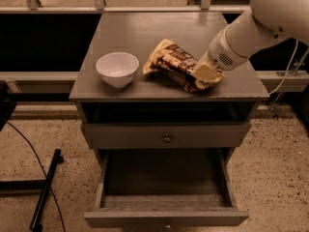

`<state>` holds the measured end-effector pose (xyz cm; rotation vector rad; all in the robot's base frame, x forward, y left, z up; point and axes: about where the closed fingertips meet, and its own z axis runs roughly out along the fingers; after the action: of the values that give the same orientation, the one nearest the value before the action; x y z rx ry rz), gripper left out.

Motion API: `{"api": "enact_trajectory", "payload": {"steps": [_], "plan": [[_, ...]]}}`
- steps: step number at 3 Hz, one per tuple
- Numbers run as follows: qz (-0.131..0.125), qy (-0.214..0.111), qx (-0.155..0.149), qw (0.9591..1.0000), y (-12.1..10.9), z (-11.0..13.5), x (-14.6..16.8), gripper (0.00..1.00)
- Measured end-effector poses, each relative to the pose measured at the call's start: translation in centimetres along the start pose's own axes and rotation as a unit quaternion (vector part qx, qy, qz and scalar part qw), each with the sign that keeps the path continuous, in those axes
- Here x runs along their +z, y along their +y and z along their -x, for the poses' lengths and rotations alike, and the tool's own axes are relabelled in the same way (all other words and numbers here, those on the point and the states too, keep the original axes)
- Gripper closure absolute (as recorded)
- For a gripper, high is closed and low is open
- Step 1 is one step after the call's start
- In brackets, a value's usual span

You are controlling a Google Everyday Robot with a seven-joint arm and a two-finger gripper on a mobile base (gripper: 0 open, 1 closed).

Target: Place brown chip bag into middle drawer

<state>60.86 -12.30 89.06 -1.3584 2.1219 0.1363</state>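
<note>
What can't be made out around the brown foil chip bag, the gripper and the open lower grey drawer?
- Camera view: gripper sits on the right end of the crinkled brown foil chip bag; the white arm hides the grip itself.
- Open lower grey wooden drawer: front wholly in view, just above bottom edge.
- Dark slot under the grey cabinet top: shadow hides its contents.
</note>
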Motion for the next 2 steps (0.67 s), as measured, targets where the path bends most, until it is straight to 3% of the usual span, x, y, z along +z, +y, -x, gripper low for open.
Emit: {"api": "enact_trajectory", "payload": {"steps": [1, 2], "plan": [[0.008, -0.004, 0.002, 1.0, 0.8, -0.5, -1.7, 1.0], [0.011, 0.009, 0.001, 0.9999, 2.1, -1.6, -4.1, 1.0]]}}
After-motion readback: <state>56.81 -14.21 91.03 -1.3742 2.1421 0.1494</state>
